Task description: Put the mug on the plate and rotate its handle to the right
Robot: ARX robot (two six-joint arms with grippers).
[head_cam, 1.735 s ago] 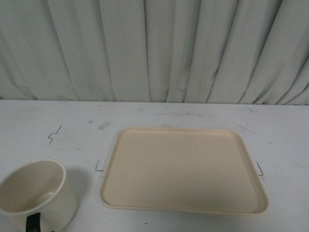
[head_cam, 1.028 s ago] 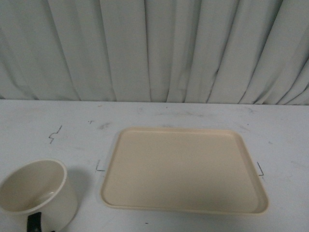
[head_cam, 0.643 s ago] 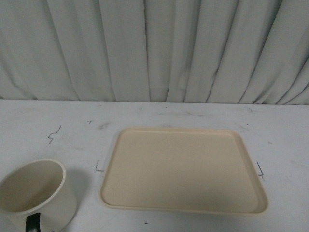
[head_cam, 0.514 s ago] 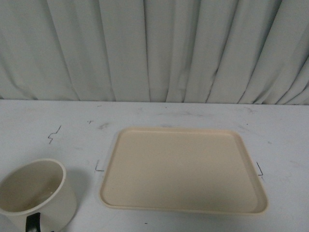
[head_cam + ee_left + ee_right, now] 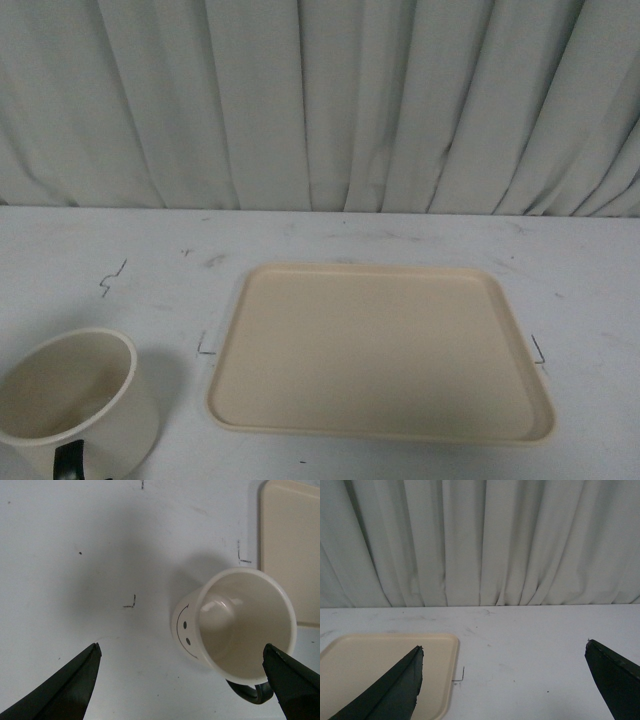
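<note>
Firstly, in the front view, a cream-white wide mug [image 5: 75, 405] is seen upright at the lower left of the frame on a white table [image 5: 150, 250], its glossy black C-shaped handle [image 5: 68, 460] turned toward the bottom edge. A large flat beige rectangular plate [image 5: 380, 432] with rounded corners is laid at lower centre, near the mug but apart from it.

Next, in the left wrist view, the left gripper [image 5: 181, 646] is spread wide with nothing clasped. The mug is looked down upon between its dark fingers, a black smiley face [image 5: 184, 632] printed on its side.

Lastly, in the right wrist view, the right gripper [image 5: 502, 647] is likewise spread wide and empty, with a corner of the plate and a pale pleated curtain [image 5: 480, 540] framed between its fingers.
</note>
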